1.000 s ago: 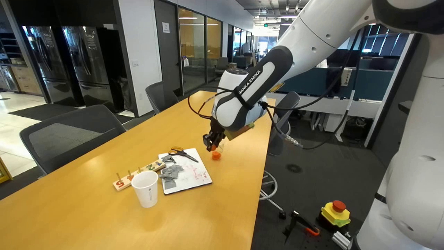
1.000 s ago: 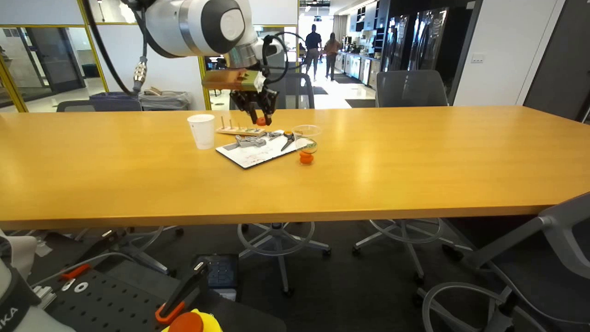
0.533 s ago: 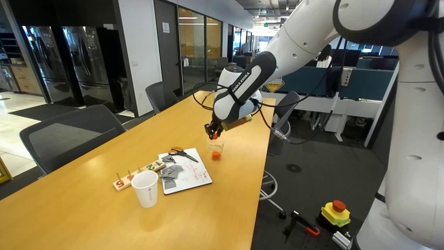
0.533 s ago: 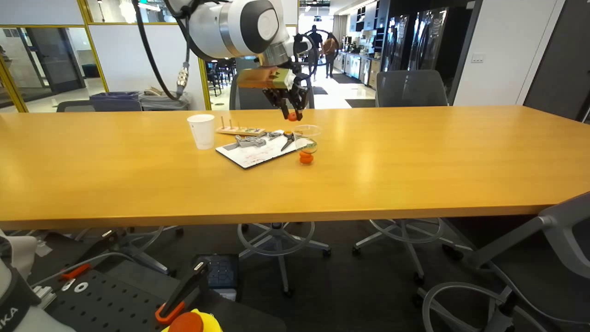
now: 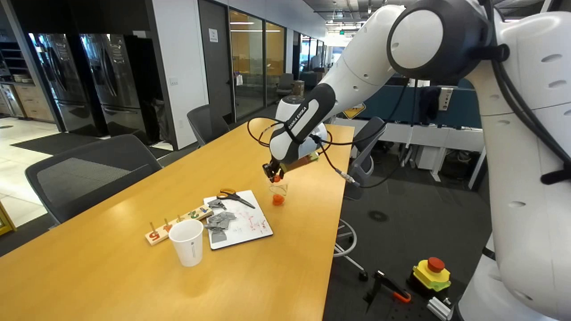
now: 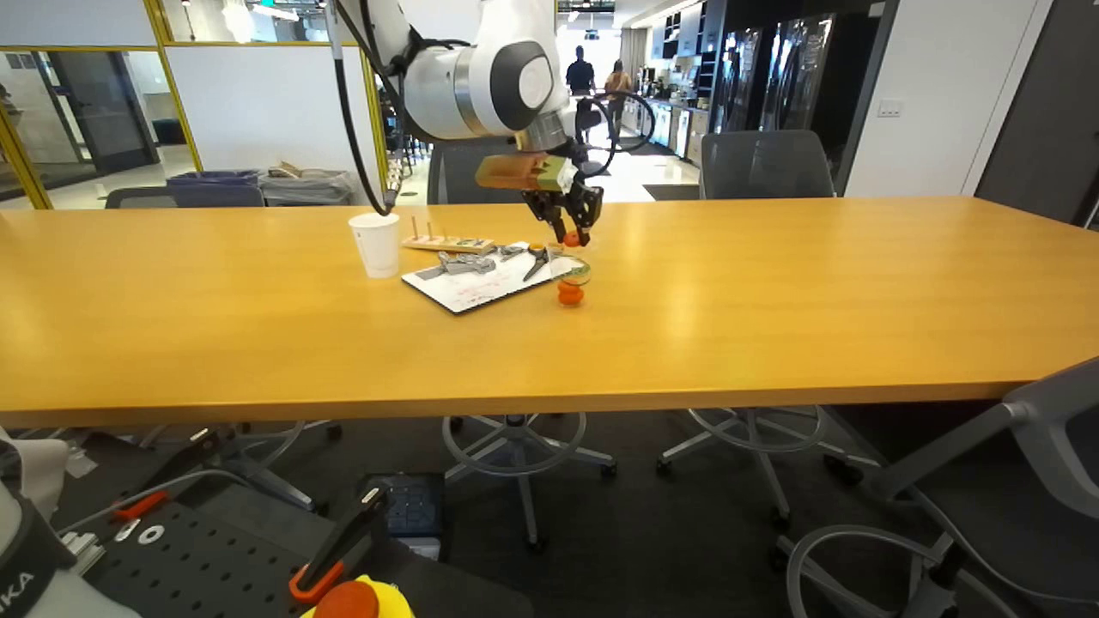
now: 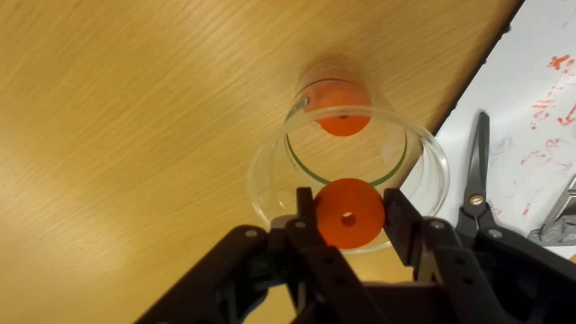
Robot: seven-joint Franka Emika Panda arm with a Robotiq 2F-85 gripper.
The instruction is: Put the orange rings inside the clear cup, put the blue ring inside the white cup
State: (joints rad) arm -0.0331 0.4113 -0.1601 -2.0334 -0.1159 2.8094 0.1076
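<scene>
My gripper (image 7: 350, 211) is shut on an orange ring (image 7: 333, 198) and holds it at or just above the mouth of the clear cup (image 7: 438, 157). I cannot tell whether the ring is below the rim. The held ring also shows in both exterior views (image 5: 277, 178) (image 6: 572, 239). More orange rings (image 7: 344, 126) lie stacked at the bottom of the clear cup, seen through its wall in both exterior views (image 5: 278, 199) (image 6: 570, 293). The white cup (image 5: 186, 243) stands upright apart from it, also in an exterior view (image 6: 375, 246). The blue ring is out of view.
A whiteboard (image 5: 245, 227) lies beside the clear cup, with scissors (image 5: 234, 197) and crumpled grey pieces (image 5: 221, 220) on it. A wooden peg board (image 5: 178, 224) lies near the white cup. All stand on a long wooden table (image 6: 773, 300) with chairs around.
The gripper with the orange ring has moved across the table to the clear cup, then come down a little to its mouth. The cups and the other objects have not moved.
</scene>
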